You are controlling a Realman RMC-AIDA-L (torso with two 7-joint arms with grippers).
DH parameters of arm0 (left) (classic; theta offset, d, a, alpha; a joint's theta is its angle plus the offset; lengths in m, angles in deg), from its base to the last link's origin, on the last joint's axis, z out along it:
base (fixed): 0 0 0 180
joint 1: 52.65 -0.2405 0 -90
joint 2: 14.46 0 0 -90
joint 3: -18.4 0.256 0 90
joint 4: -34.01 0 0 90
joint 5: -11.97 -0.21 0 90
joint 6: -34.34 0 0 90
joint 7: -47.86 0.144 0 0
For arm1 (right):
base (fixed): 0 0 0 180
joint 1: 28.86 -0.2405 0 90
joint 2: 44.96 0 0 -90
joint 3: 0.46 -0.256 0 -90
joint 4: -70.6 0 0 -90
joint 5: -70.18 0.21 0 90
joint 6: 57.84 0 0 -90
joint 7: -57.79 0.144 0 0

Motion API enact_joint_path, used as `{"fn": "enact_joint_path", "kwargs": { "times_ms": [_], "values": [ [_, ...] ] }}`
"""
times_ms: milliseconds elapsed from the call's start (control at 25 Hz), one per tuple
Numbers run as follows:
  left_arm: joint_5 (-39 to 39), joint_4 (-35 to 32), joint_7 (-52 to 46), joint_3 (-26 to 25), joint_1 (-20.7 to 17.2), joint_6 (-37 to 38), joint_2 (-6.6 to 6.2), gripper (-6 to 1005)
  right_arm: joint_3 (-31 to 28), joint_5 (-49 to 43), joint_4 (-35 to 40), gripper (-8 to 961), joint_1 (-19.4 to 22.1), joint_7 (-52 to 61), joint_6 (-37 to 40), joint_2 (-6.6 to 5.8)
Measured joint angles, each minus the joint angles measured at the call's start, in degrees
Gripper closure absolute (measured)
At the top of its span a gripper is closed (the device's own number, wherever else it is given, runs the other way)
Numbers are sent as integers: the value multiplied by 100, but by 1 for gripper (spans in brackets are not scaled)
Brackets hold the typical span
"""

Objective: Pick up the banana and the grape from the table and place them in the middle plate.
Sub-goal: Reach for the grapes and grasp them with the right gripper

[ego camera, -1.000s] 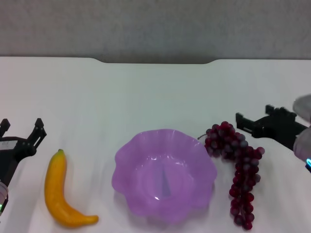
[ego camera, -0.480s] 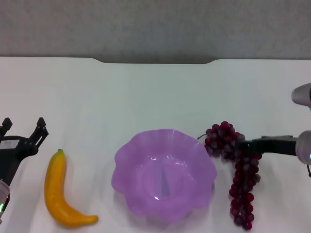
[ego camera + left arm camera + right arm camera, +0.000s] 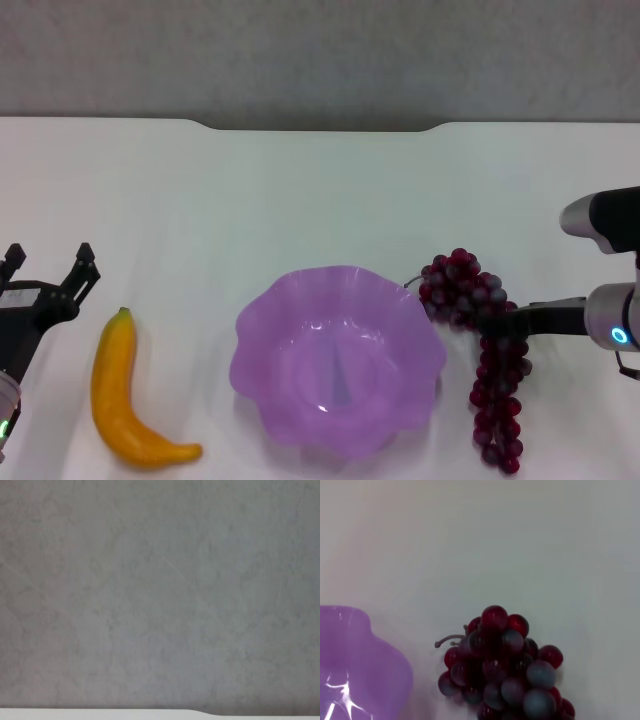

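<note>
The banana [image 3: 125, 400] lies on the white table [image 3: 300, 200] at the front left, stem tip pointing away. The grape bunch [image 3: 487, 360] lies to the right of the purple scalloped plate [image 3: 338, 360], which holds nothing. My right gripper [image 3: 508, 322] reaches in from the right and sits over the upper middle of the bunch. The right wrist view shows the grape bunch [image 3: 505, 675] close below and the plate's rim [image 3: 365, 660] beside it. My left gripper [image 3: 47, 262] is open and empty, just left of the banana's stem end.
The table's far edge has a notch [image 3: 320, 126] against a grey wall [image 3: 320, 50]. The left wrist view shows only that wall [image 3: 160, 590] and a strip of the table edge [image 3: 100, 714].
My right gripper has moved in from behind and right of the grape bunch to over its upper middle, and has turned edge-on. The left arm has barely moved.
</note>
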Motion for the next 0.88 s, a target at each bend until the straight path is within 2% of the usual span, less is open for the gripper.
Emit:
{"fn": "enact_joint_path", "kwargs": {
  "times_ms": [480, 880],
  "values": [
    [0, 32, 23, 6, 11, 0, 5, 108, 144, -25, 271, 144, -79, -40, 467, -5],
    [0, 44, 34, 1, 11, 9, -1, 108, 557, -34, 435, 214, -212, -208, 851, 10]
  ]
}}
